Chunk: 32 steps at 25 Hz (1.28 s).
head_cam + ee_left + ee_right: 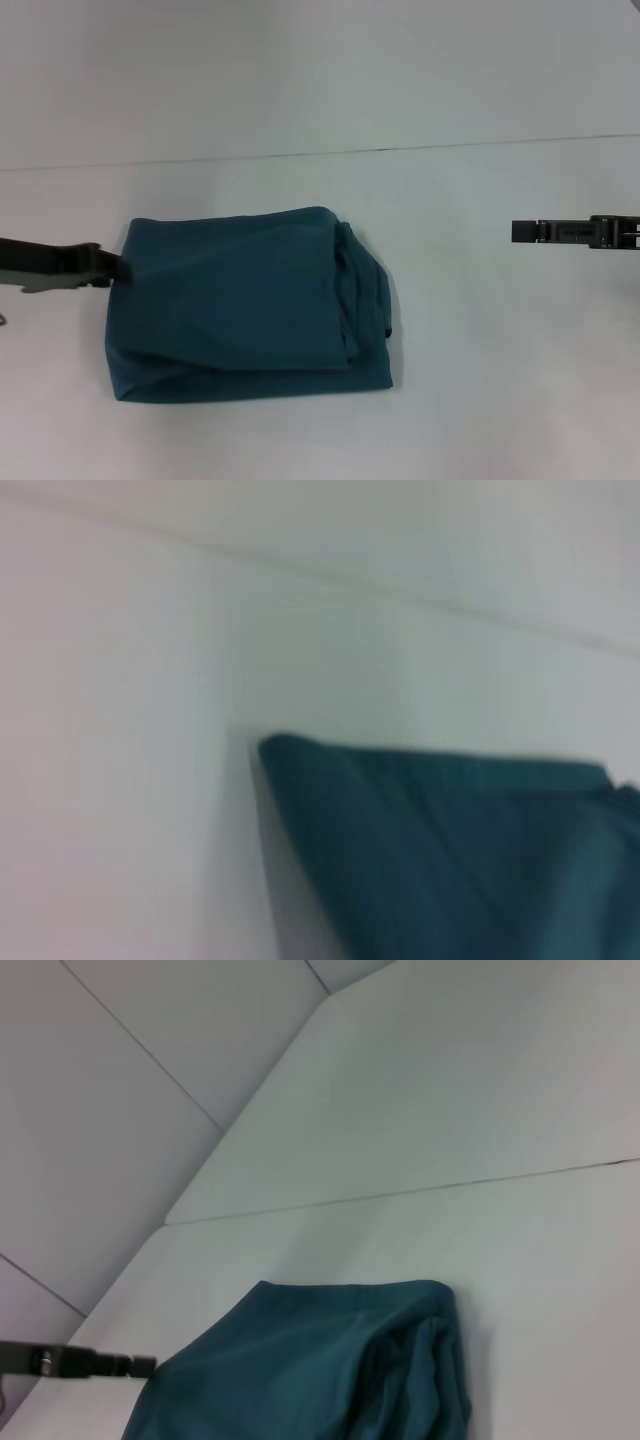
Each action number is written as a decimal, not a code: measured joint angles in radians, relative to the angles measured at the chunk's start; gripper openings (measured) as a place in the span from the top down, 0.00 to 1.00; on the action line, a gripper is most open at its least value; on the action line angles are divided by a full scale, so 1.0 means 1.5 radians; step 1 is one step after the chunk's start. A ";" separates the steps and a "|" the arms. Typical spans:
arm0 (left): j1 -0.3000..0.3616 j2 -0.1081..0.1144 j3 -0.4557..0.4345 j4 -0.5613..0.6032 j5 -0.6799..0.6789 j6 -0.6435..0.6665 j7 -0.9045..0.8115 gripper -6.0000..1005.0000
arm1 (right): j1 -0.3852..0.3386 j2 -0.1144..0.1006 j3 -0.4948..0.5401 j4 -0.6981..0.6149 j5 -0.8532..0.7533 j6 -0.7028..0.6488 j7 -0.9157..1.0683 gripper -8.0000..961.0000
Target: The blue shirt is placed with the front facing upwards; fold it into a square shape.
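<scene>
The blue shirt (240, 310) lies folded into a rough square on the white table, with layered folds bunched along its right side. No lettering or collar shows. My left gripper (118, 268) comes in low from the left, and its tip is at the shirt's upper left edge. The right wrist view shows that same left gripper (148, 1365) meeting the corner of the shirt (300, 1370). My right gripper (516, 231) hovers to the right of the shirt, well apart from it and holding nothing. In the left wrist view only a corner of the shirt (450, 850) shows.
The white table (480, 400) stretches around the shirt on every side. A thin seam line (300, 153) runs across the table behind the shirt. Beyond it are pale wall panels (120, 1110).
</scene>
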 joint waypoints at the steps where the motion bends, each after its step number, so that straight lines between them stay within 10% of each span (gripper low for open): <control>1: 0.013 -0.005 -0.005 0.026 -0.013 0.006 0.000 0.85 | 0.001 0.000 0.000 0.000 0.000 0.000 0.000 0.02; 7: 0.078 -0.027 -0.046 0.117 -0.113 0.075 -0.019 0.59 | 0.002 0.000 0.001 0.000 -0.001 0.001 0.000 0.02; 15: 0.115 -0.042 -0.084 -0.010 -0.308 0.119 -0.047 0.34 | 0.004 0.000 -0.001 0.000 0.000 0.003 -0.001 0.02; 27: 0.107 -0.044 -0.053 -0.149 -0.280 0.028 -0.010 0.06 | 0.002 0.005 0.000 0.007 -0.001 0.003 -0.002 0.02; 32: 0.117 -0.041 -0.107 -0.104 -0.285 0.137 0.041 0.06 | 0.003 0.004 0.000 0.007 -0.001 0.000 -0.002 0.02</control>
